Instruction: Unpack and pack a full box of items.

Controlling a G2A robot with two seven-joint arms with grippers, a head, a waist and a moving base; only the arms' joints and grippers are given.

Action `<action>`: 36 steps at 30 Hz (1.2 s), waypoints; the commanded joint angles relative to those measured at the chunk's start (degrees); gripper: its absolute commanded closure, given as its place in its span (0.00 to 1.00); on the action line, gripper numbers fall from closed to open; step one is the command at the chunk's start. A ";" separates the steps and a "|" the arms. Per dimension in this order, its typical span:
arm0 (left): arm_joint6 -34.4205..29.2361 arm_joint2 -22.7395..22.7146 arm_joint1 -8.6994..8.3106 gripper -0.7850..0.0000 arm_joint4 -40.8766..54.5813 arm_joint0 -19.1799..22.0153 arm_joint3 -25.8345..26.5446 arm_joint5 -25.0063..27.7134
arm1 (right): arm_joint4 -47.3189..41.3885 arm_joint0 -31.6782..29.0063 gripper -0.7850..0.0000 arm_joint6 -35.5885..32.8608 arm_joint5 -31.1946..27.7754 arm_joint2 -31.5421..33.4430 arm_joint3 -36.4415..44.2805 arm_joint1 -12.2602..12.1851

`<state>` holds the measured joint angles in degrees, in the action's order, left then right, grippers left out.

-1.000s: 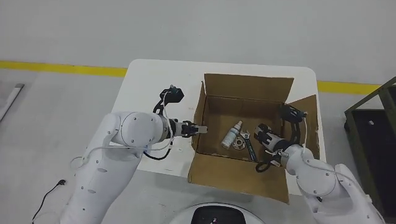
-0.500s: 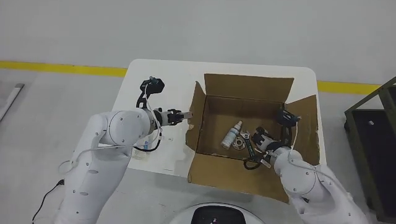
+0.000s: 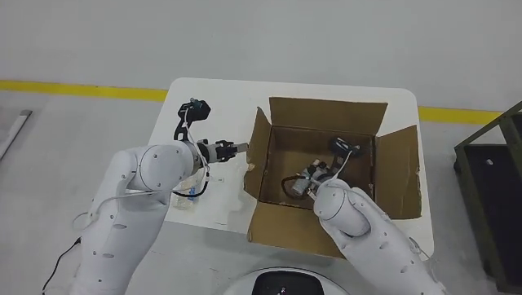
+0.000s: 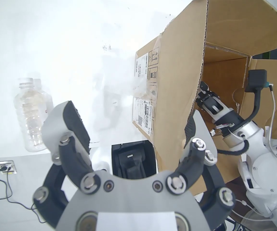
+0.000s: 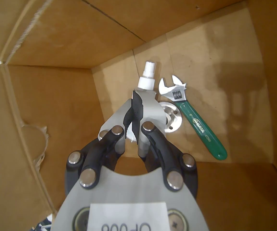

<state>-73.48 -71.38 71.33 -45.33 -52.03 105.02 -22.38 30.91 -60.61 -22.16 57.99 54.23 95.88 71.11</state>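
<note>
A cardboard box [image 3: 326, 116] is sitting open on the right half of the white counter [image 3: 220, 99], its 4 flaps standing up or folded outward. The right gripper [image 5: 134, 111] is hanging inside the box with its 2 fingers [image 5: 152, 111] pressed together, pad against pad, nothing showing between them. It is hovering directly over a white spray bottle [image 5: 148, 76] that is lying on the box floor; the fingers are covering the bottle's body, leaving just the nozzle and cap peeking out past the tips. A green-handled adjustable wrench [image 5: 198, 126] is lying just beside the bottle, its steel head near the nozzle, and a round metal flange [image 5: 174, 118] is resting against the wrench's neck. The left gripper [image 4: 131, 114] is hovering above the counter just left of the box's left flap, its fingers [image 4: 77, 123] spread wide and holding nothing. A clear plastic bottle [image 4: 31, 118] is sitting on the counter's left side, well apart from the box.
</note>
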 commanded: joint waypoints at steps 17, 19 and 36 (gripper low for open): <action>0.00 0.00 0.00 0.00 0.00 0.00 0.00 0.00 | 2.52 5.01 1.00 -5.69 -1.15 -3.09 -3.64 1.08; 0.00 0.00 0.00 0.00 0.00 0.00 0.00 0.00 | 3.68 7.64 1.00 -8.23 -0.17 -5.08 -5.22 1.51; 0.00 0.00 0.00 0.00 0.00 0.00 0.00 0.00 | 18.83 7.36 0.74 -20.81 0.01 -3.99 -7.32 3.37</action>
<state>-73.48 -71.38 71.33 -45.33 -52.03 105.02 -22.38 49.55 -52.53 -43.19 58.00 49.44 88.29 74.32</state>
